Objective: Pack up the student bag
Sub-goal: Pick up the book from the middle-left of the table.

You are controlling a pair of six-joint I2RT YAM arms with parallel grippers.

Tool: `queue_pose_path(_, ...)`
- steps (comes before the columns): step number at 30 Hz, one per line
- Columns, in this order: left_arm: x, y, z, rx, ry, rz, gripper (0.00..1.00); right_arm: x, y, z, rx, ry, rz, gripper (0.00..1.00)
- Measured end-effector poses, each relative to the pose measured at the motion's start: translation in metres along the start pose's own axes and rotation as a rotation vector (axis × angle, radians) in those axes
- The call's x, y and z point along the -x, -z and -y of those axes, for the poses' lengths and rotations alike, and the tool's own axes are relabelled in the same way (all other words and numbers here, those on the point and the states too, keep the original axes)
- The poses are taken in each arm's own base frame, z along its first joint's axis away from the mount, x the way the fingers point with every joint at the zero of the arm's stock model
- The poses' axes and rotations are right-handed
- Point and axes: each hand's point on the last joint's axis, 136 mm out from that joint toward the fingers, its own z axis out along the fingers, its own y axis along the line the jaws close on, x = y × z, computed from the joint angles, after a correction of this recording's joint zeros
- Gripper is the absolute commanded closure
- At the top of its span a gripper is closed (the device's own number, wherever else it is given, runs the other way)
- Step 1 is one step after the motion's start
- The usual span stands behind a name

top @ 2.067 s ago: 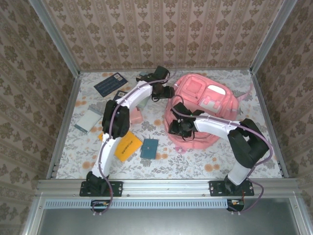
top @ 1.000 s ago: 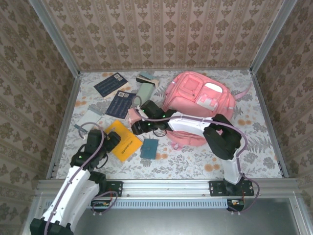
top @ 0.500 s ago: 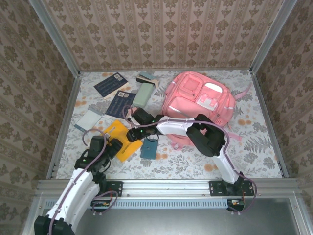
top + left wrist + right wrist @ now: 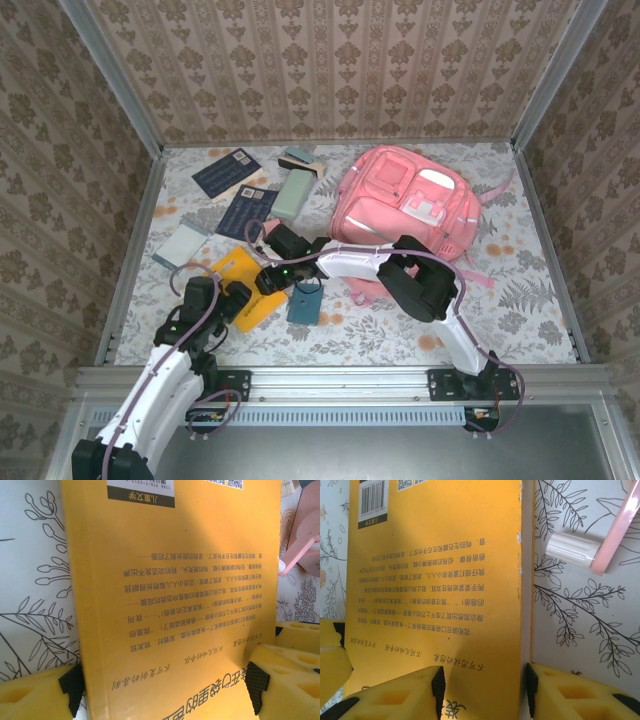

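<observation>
You have just brought both claws to the flat yellow paperback (image 4: pixel 243 285) at 8 o'clock, left claw (image 4: pixel 165 690) wide astride it, right claw (image 4: pixel 482 685) narrowing over its edge, neither gripping yet; the large pink fabric backpack (image 4: pixel 400 215) lies at 1 o'clock.

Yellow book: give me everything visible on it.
The yellow book is a thin, glossy paperback lying flat, back cover up, on the floral table beside a teal booklet. Chinese text, a barcode and a QR code show. The left tool flanks its width; the right tool straddles one long edge. Contact is unclear.
</observation>
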Motion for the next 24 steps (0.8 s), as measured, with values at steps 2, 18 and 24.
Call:
queue_pose_path(2,-0.001,0.0,-0.001,-0.001,0.0,0.001,0.23,-0.001,0.0,0.0,-0.002,-0.002,-0.004,0.52)
queue_pose_path(18,0.008,0.026,0.054,-0.307,-0.01,0.05,0.36,0.007,0.003,0.015,-0.055,-0.027,0.004,0.52)
queue_pose_path(24,0.001,0.023,0.058,-0.317,-0.005,-0.002,0.52,-0.002,0.0,-0.003,-0.008,-0.031,-0.022,0.51)
